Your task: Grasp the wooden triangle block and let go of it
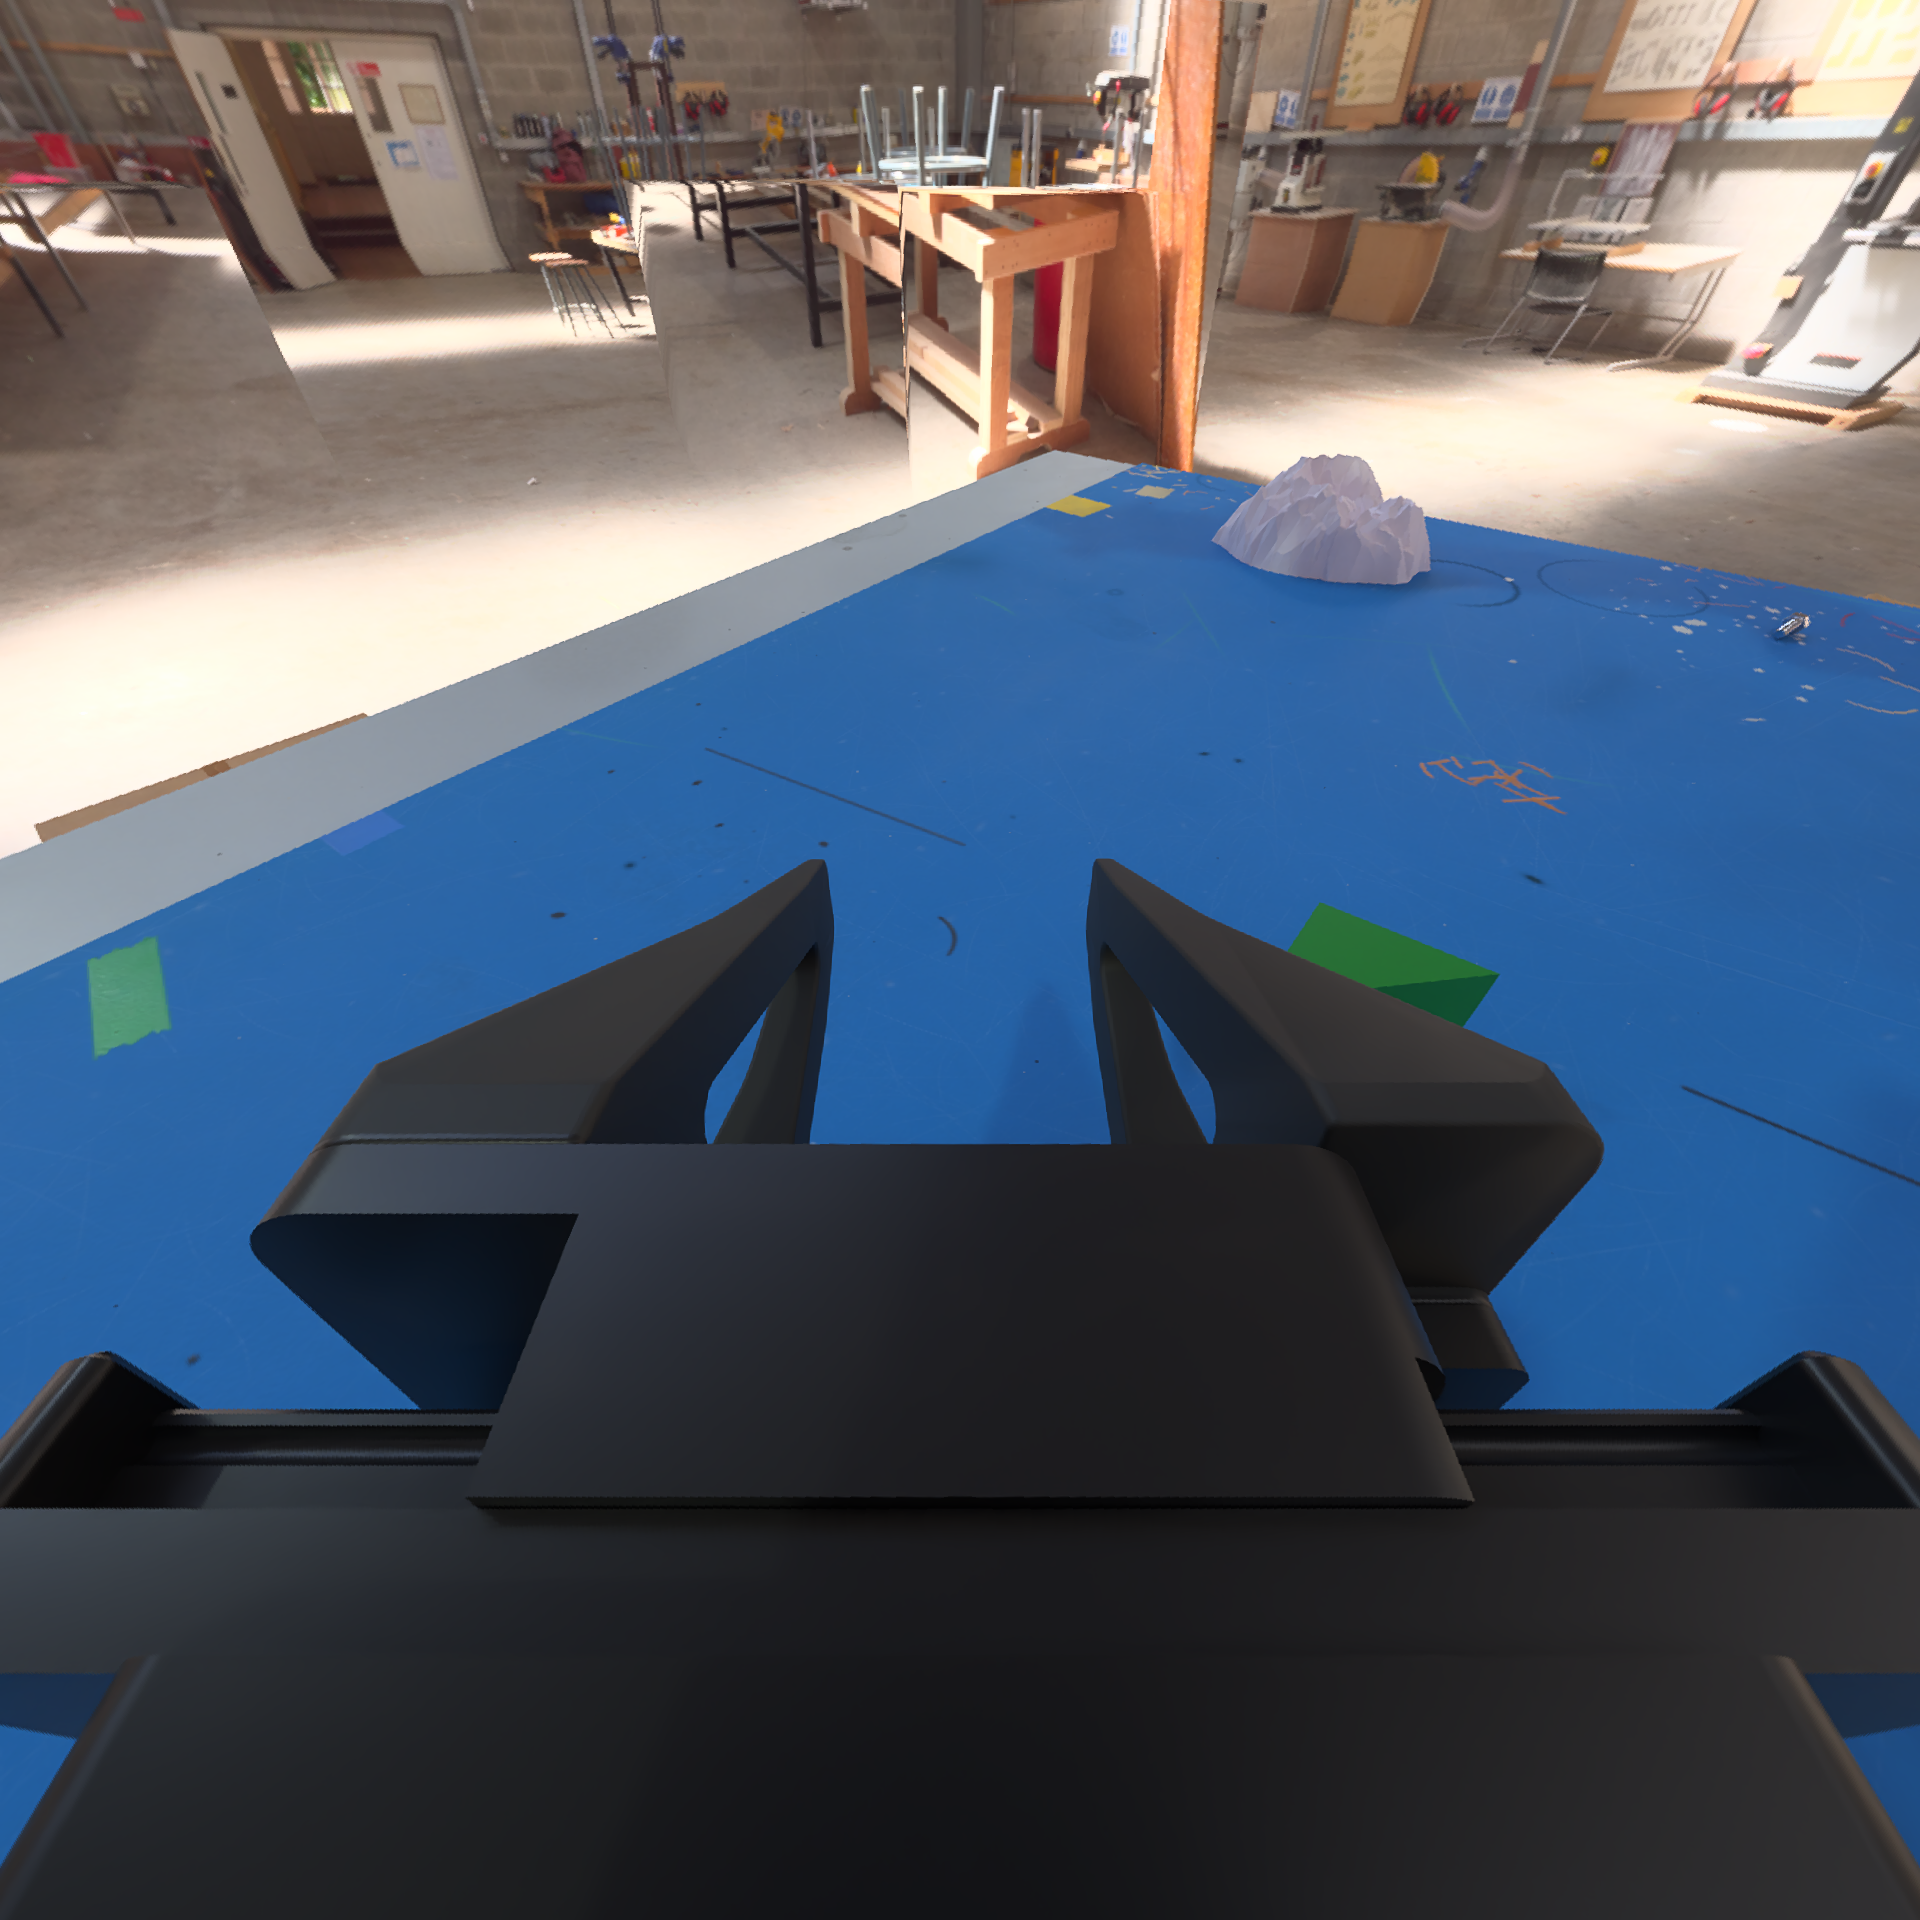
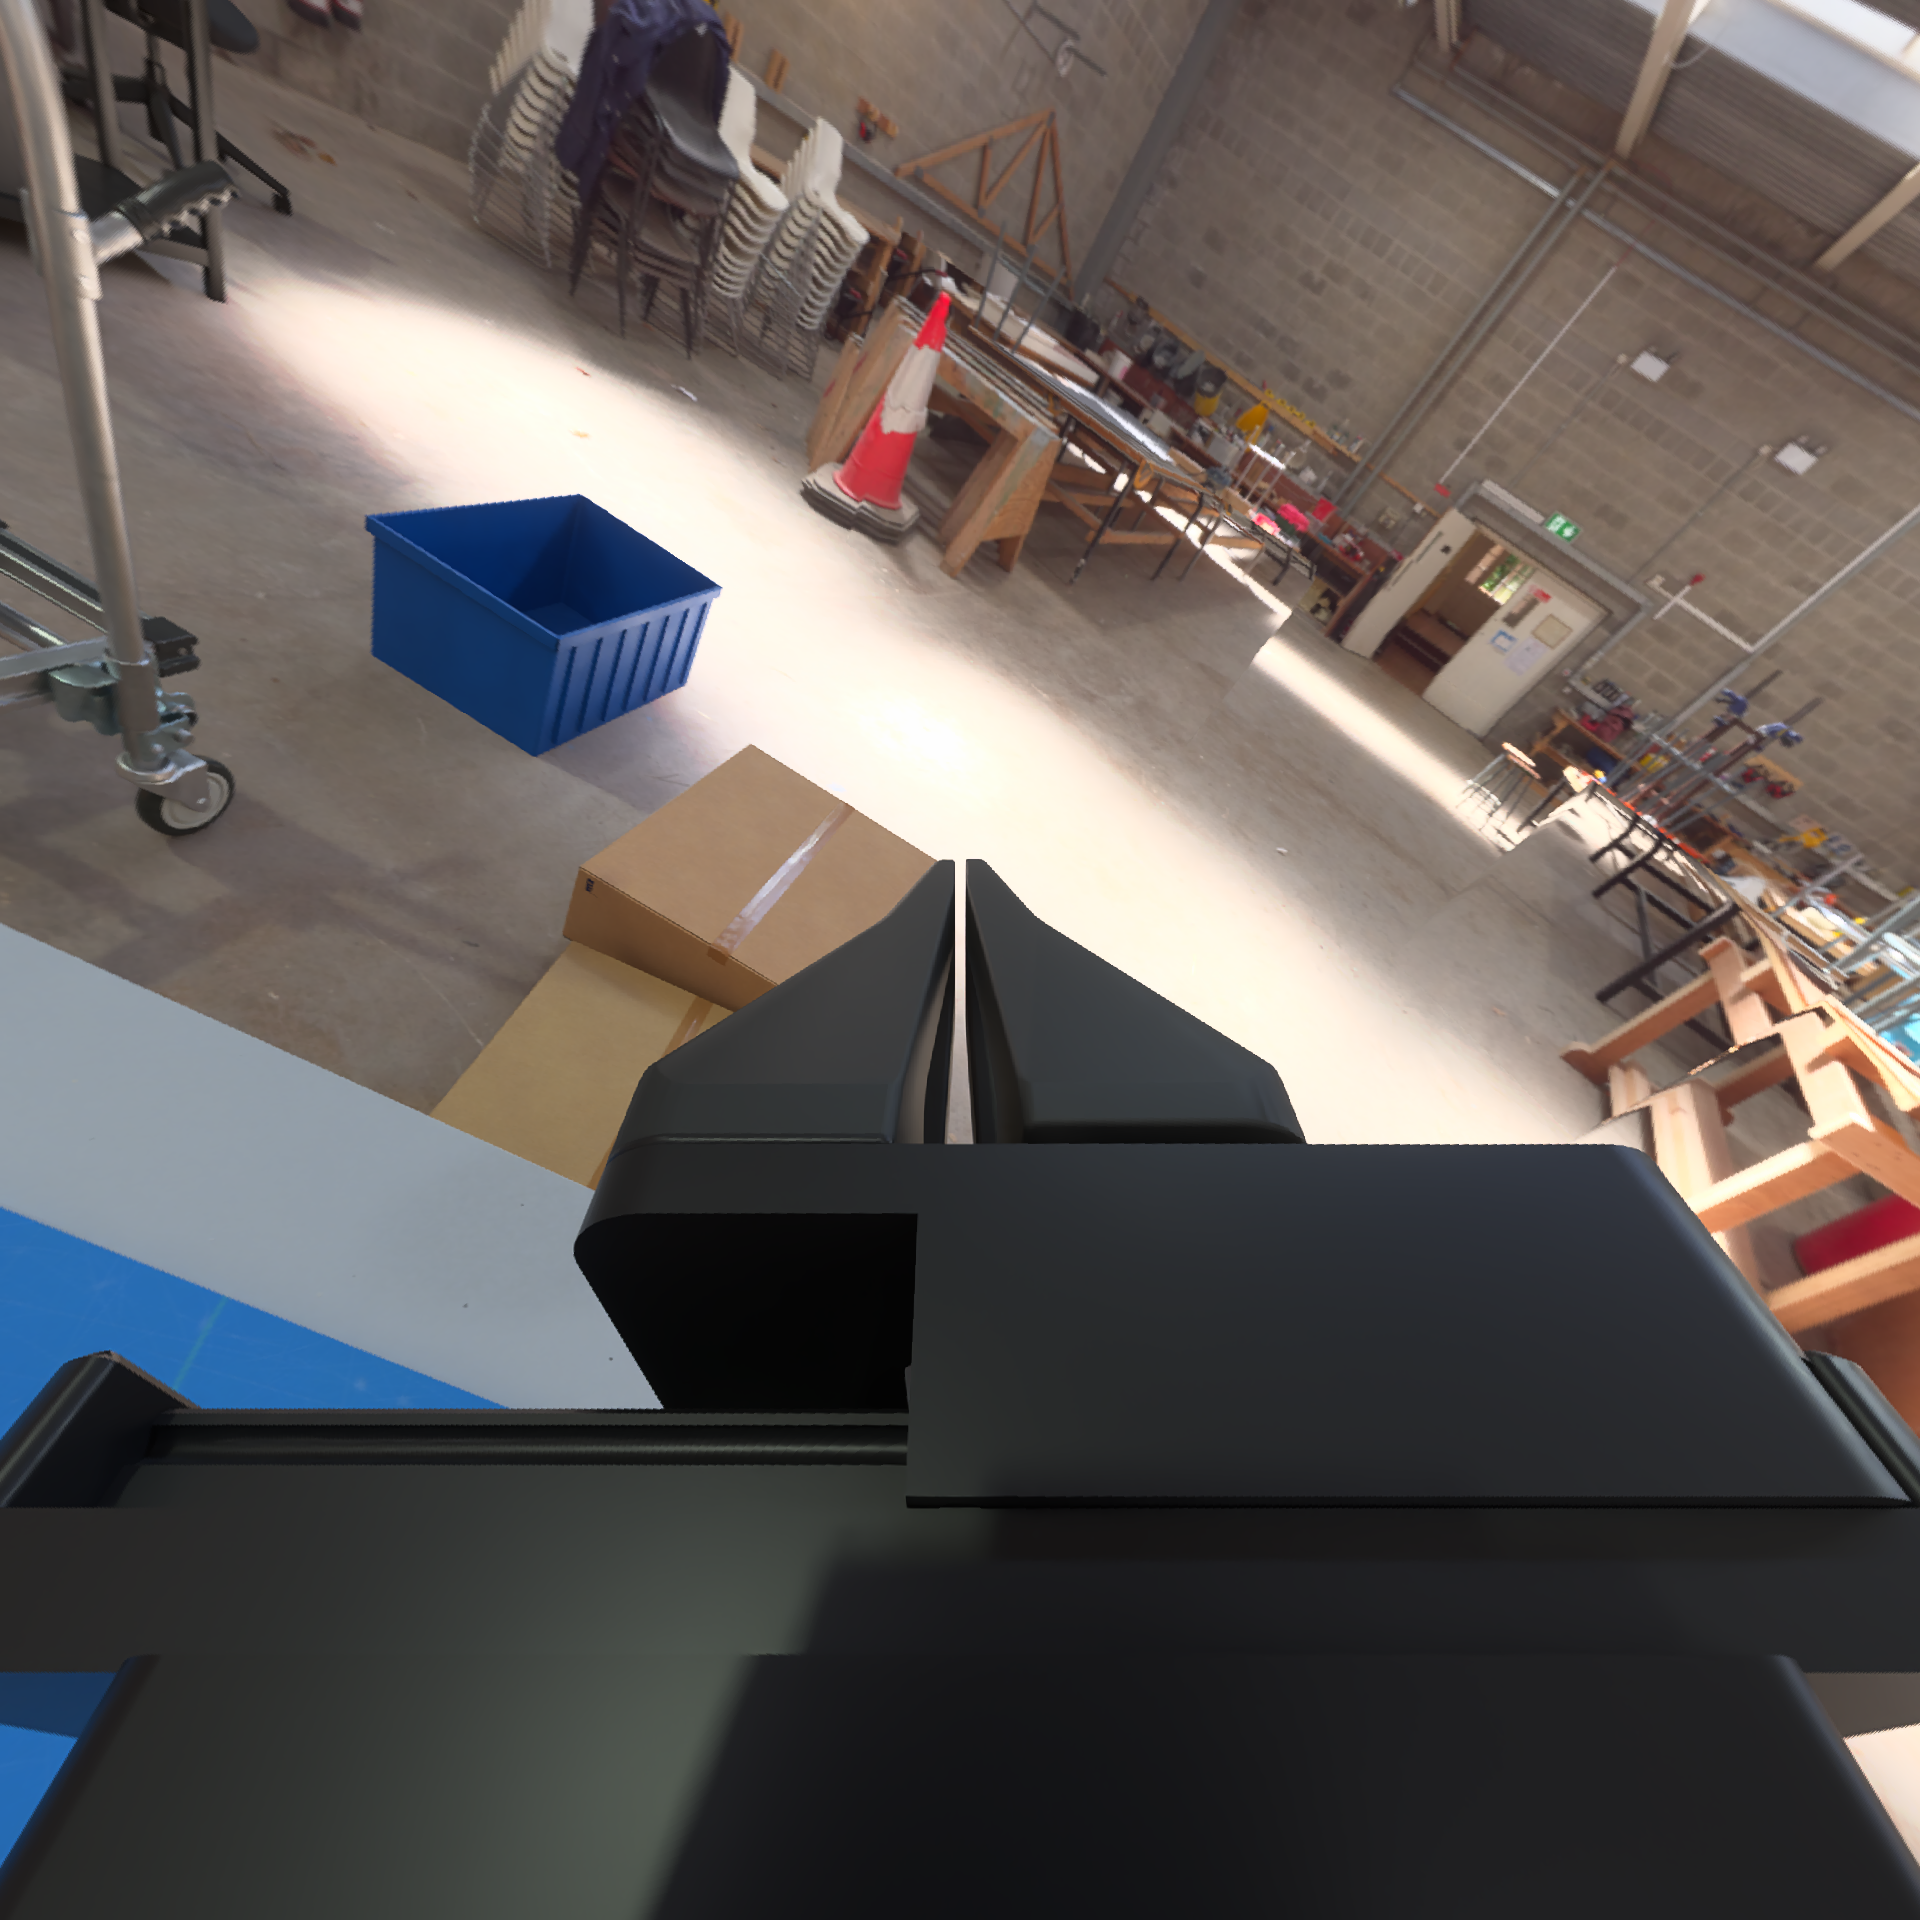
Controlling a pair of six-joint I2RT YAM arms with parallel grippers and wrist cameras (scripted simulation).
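Seen from the left wrist camera, the black two-finger left gripper is held over a blue table top marked with scratches, specks and scribbles, its fingers spread apart with only bare blue surface showing in the gap between them. The green wooden triangle block lies on the table just to the right of the right finger, which hides its near left part; whether the two touch cannot be told. Farther off and to the right, near the table's far edge, sits a pale lilac crumpled lump, and farther right again a tiny silvery object, too small to identify. A strip of light green tape is stuck to the table at the near left, beside the table's pale grey border. Beyond the table is a workshop with wooden workbenches. Seen from the right wrist camera, the black right gripper is clenched, its two fingers pressed nearly together with just a thin sliver between them and nothing in its grasp. It points out past the table's edge toward the workshop floor, where brown cardboard boxes rest close to the table, a blue plastic bin stands open farther away on the left, and an orange and white traffic cone stands beyond that.
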